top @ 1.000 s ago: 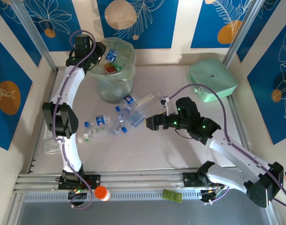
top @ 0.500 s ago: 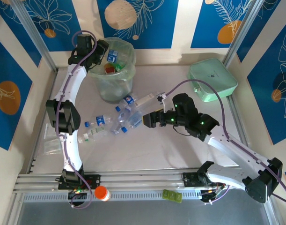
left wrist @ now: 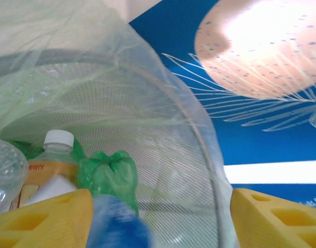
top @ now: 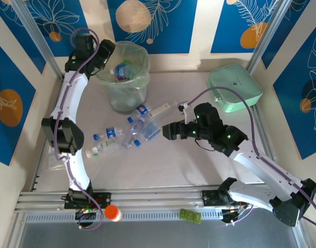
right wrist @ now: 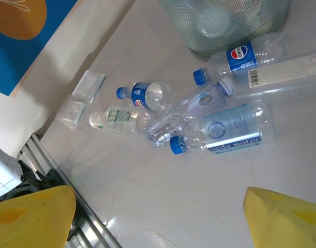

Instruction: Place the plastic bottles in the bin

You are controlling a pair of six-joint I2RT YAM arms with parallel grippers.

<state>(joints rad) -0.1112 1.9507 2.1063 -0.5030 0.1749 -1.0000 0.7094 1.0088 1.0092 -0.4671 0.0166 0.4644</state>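
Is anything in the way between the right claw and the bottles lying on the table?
No, nothing visible. The right gripper is open, and just bare table lies between it and the nearest bottle, the one with the blue cap.

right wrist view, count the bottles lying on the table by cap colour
blue-capped plastic bottles: 3
white-capped clear plastic bottle: 1
clear plastic bottles, cap colour not readable: 2
total: 6
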